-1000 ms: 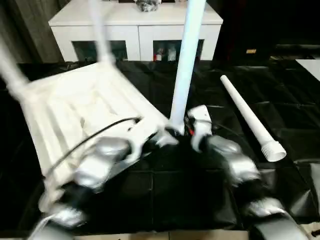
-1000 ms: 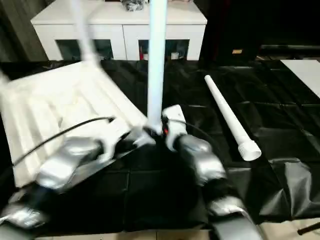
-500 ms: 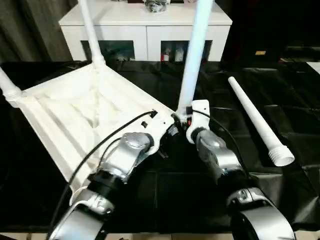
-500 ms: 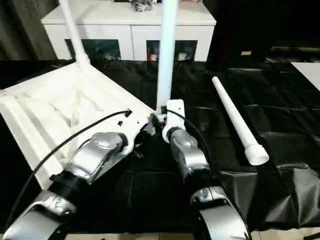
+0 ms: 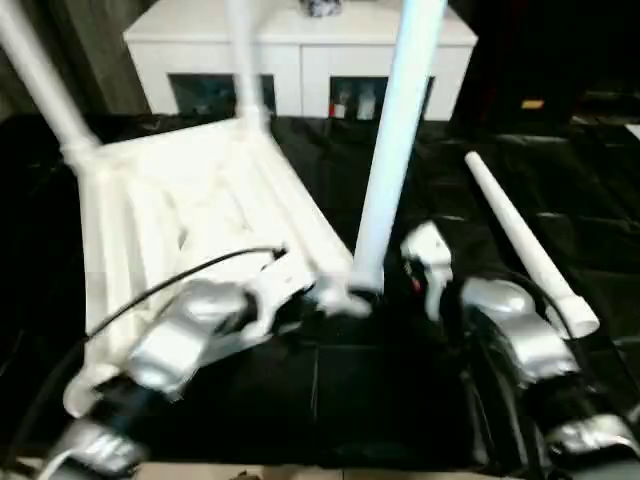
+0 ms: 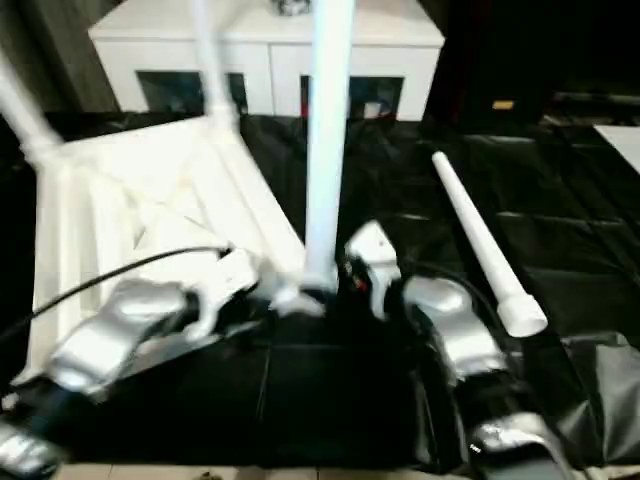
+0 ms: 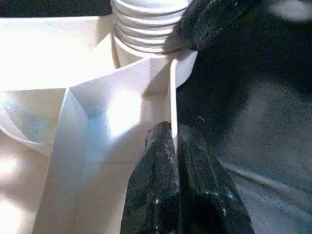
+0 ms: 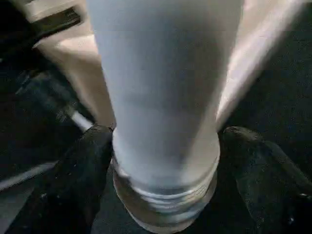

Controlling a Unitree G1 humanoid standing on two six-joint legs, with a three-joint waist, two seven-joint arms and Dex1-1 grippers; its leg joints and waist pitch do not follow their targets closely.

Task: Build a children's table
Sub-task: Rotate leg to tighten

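In the head views, the white plastic tabletop lies upside down on the black sheet that covers the work table, with its ribbed underside facing up. Three white tube legs stand up from its corners: a near leg, a back leg and a left leg. A fourth white tube leg lies loose on the sheet to the right, well apart from the tabletop. Behind it all stands a white cabinet with glass doors. The left claw is at the near edge of the tabletop, and the right claw is beside the bottom of the near leg. In the left wrist view, the left claw's black fingers are pressed together, pinching a thin white rib by the round corner socket. In the right wrist view, the right claw's fingers are spread, one on each side of the near leg's ridged bottom end.
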